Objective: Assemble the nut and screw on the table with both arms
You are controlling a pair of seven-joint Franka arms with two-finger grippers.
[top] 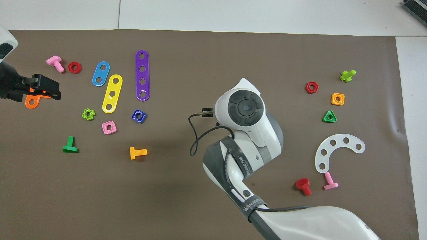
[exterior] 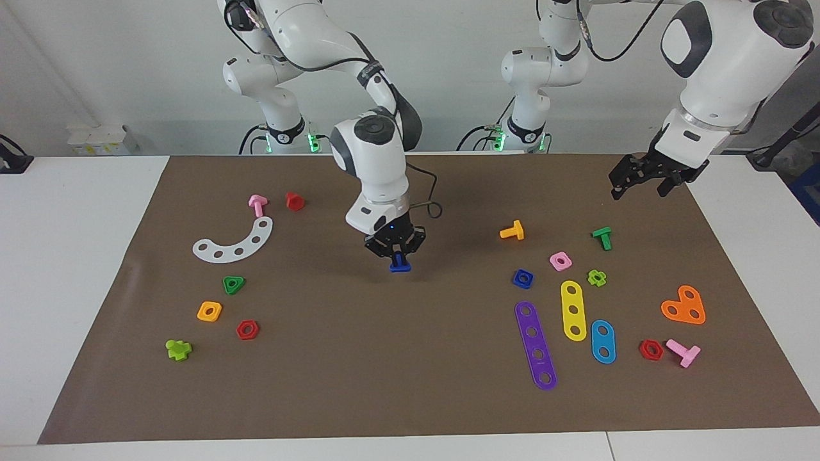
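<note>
Carrying the screw (exterior: 400, 264) over the middle of the brown mat (exterior: 410, 397), the right tool (exterior: 398, 255) has its fingertips pressed together on the shaft, the triangular head hanging below; in the overhead view the wrist hides both tool and screw. Taking the nut (exterior: 523, 278) as landmark: it lies flat on the mat, hole up, toward the left arm's end from the screw, with the pink square nut (exterior: 560, 260) just beside it and a little nearer the robots, and the purple strip (exterior: 535, 345) just farther from the robots than the nut. Waiting over the mat's edge, well apart from the nut toward the left arm's end, the left tool (exterior: 640, 181) hangs with fingers spread, holding nothing.

My read of the step: bring the screw toward the nut's side of the worktop; keep the grip firm so the stubby shaft doesn't twist; hold it level and steady; the left tool would need to drop squarely onto the blue nut, not its pink neighbour; a pinch across flat sides should leave the hole clear for threading.
</note>
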